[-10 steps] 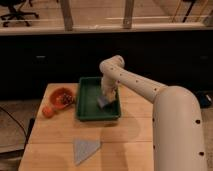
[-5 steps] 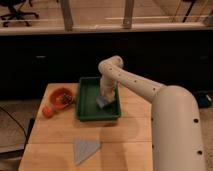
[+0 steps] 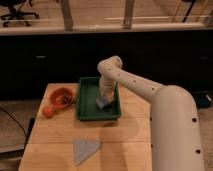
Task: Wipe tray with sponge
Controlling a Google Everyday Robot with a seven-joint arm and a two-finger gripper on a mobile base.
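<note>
The dark green tray (image 3: 88, 100) lies on the wooden table at the middle back. My gripper (image 3: 104, 98) reaches down into the tray's right half from the white arm. It holds the small pale grey-blue sponge (image 3: 102, 102). The gripper hides the top of the sponge.
A round orange bowl (image 3: 62, 96) stands left of the tray, with a small orange ball (image 3: 48, 111) in front of it. A flat grey triangular cloth (image 3: 84, 149) lies near the table's front edge. My white arm (image 3: 170, 120) fills the right side.
</note>
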